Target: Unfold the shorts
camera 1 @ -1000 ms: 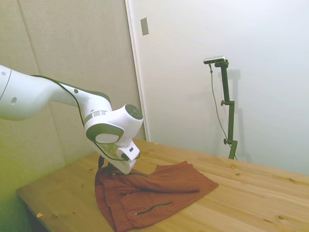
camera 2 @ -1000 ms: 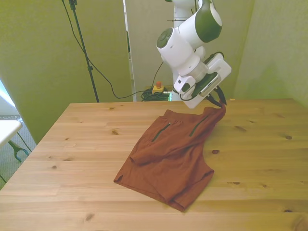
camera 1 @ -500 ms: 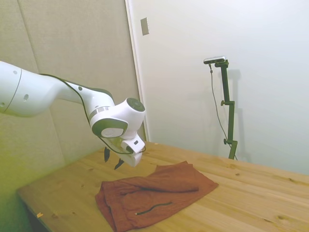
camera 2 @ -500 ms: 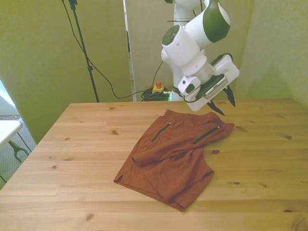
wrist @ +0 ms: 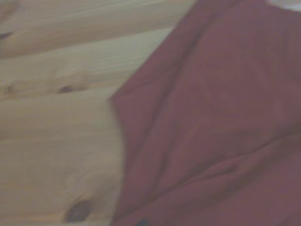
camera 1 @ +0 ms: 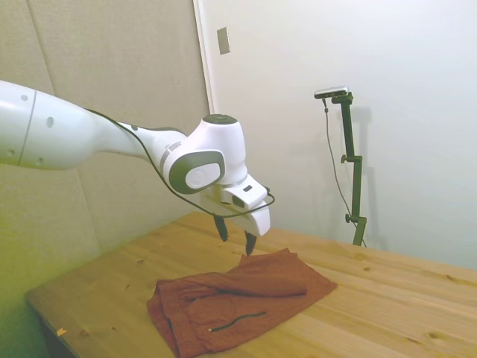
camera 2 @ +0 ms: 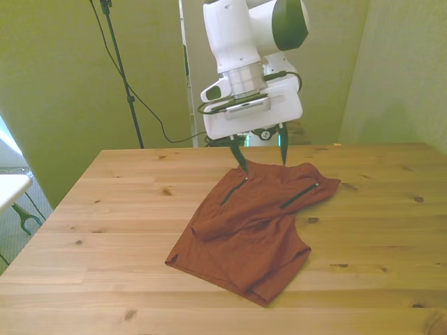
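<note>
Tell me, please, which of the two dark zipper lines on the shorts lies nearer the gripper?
The zipper toward the front view's left: it ends just below the open gripper, whereas the other zipper on the shorts lies farther off.

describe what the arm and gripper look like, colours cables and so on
A white, rounded Franka arm with grey-green joint caps and a metallic ring above the blocky white hand. The gripper has two thin dark pointed fingers. A thin black cable loops along the arm and around the hand.

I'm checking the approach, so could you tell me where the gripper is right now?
In the front view the gripper hangs open just above the far edge of the shorts, touching nothing.
</note>
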